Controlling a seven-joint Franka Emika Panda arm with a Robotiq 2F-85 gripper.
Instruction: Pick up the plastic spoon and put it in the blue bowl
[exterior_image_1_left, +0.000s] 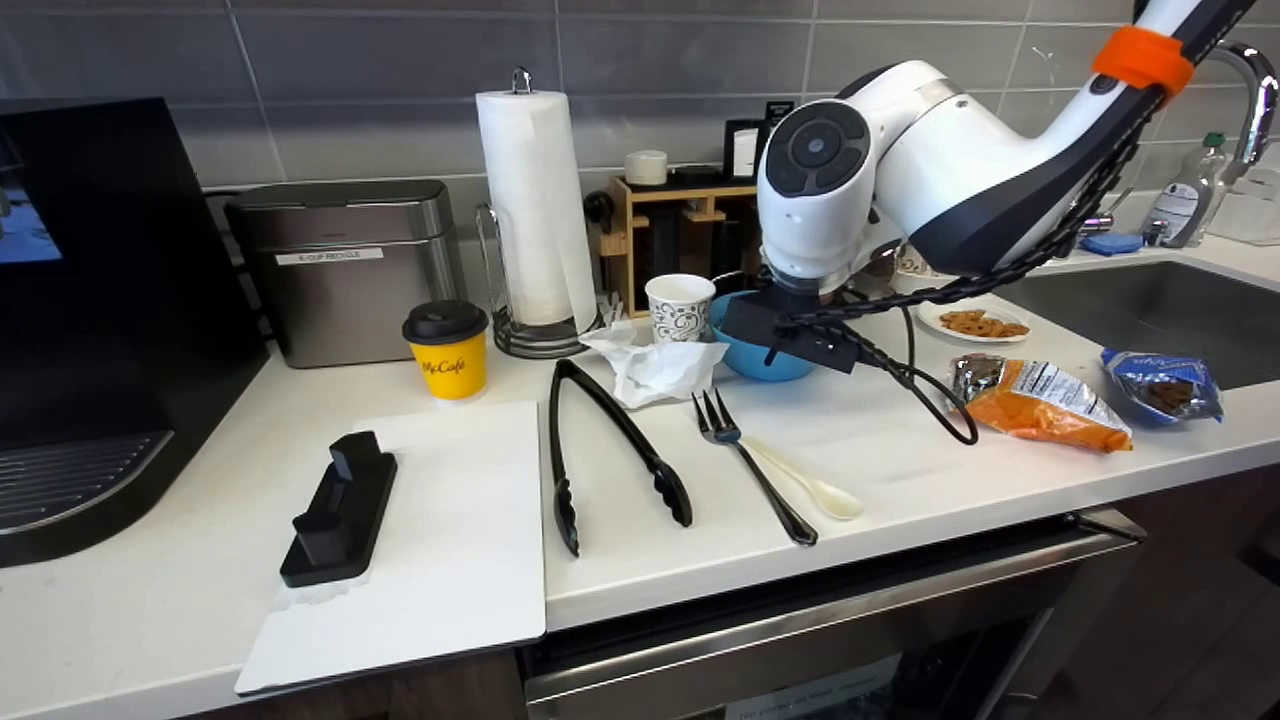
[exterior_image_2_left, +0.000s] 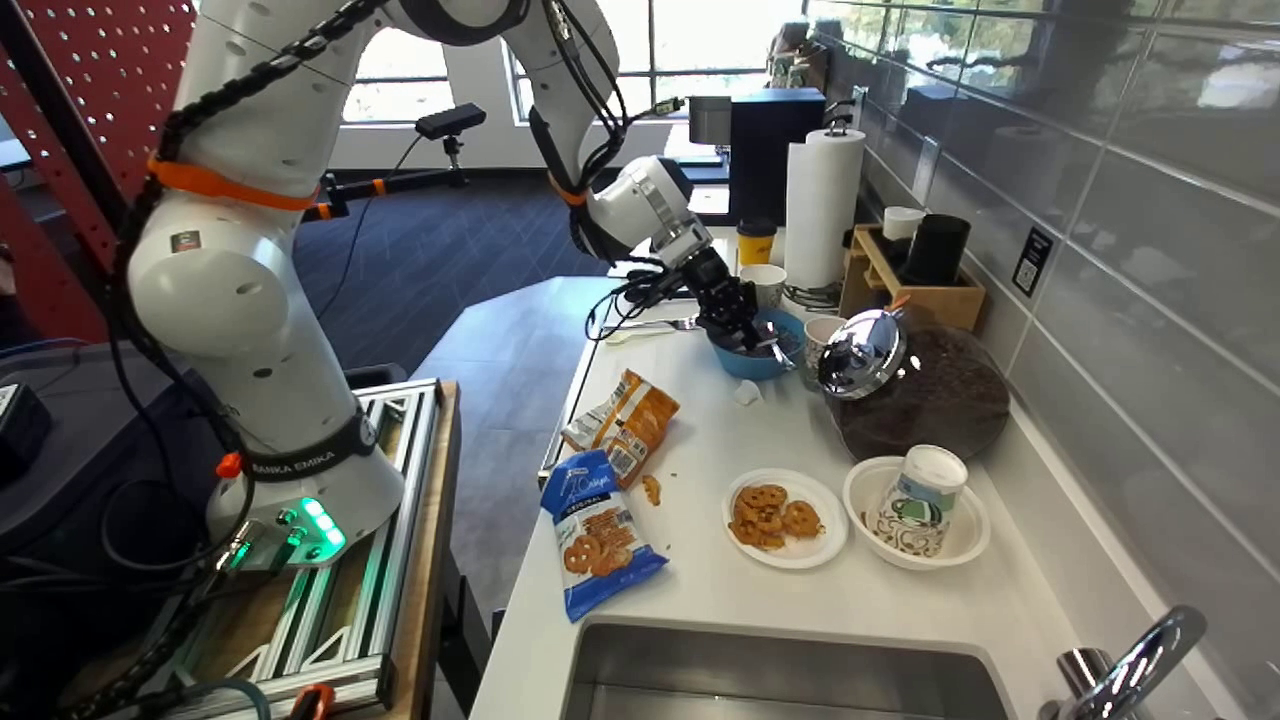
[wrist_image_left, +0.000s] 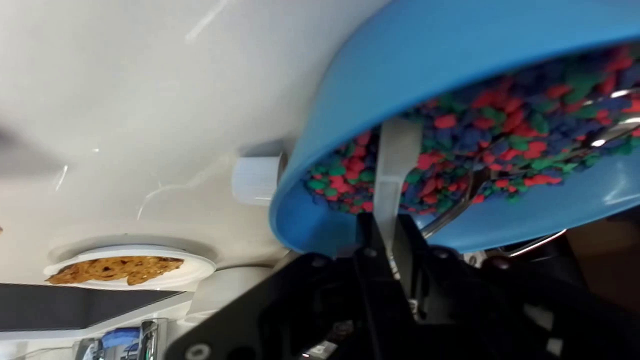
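Black two-fingered gripper (wrist_image_left: 389, 227): fingers (wrist_image_left: 369, 235) drawn close together with a narrow pale stem between them; they look clamped on it.

Greyish-white plastic utensil (wrist_image_left: 398, 145): runs from the grip in past the bowl's rim, broad squared part inside; whether that part touches the contents cannot be told. Its other end is hidden behind the gripper, so no scoop can be confirmed, but it is most likely the task's spoon.

Round bright-blue bowl (wrist_image_left: 380, 75): right at the fingers, holding small red, green and dark-blue bits (wrist_image_left: 530, 110) and a shiny metal utensil (wrist_image_left: 450, 215) slanting beside the held stem.

Step over the bowl: judged to be the placing, with the release not yet done.

Next for the grip: bring the stem fully inside the rim, part the fingers gently so it settles on the bits, then back off upward without snagging the metal utensil.

Around the bowl: a patterned white paper cup (exterior_image_1_left: 680, 310), a crumpled white paper napkin (exterior_image_1_left: 655, 375), and a small white piece (wrist_image_left: 255, 180) just beside it.

Front of the counter: a cream plastic spoon (exterior_image_1_left: 825, 494) beside a dark-handled fork (exterior_image_1_left: 769, 485), apart from the gripper; it would be the target only if the held utensil is not.

Toward the sink: a round white plate (exterior_image_2_left: 800, 553) with brown pretzel crisps (exterior_image_2_left: 763, 515), well apart.
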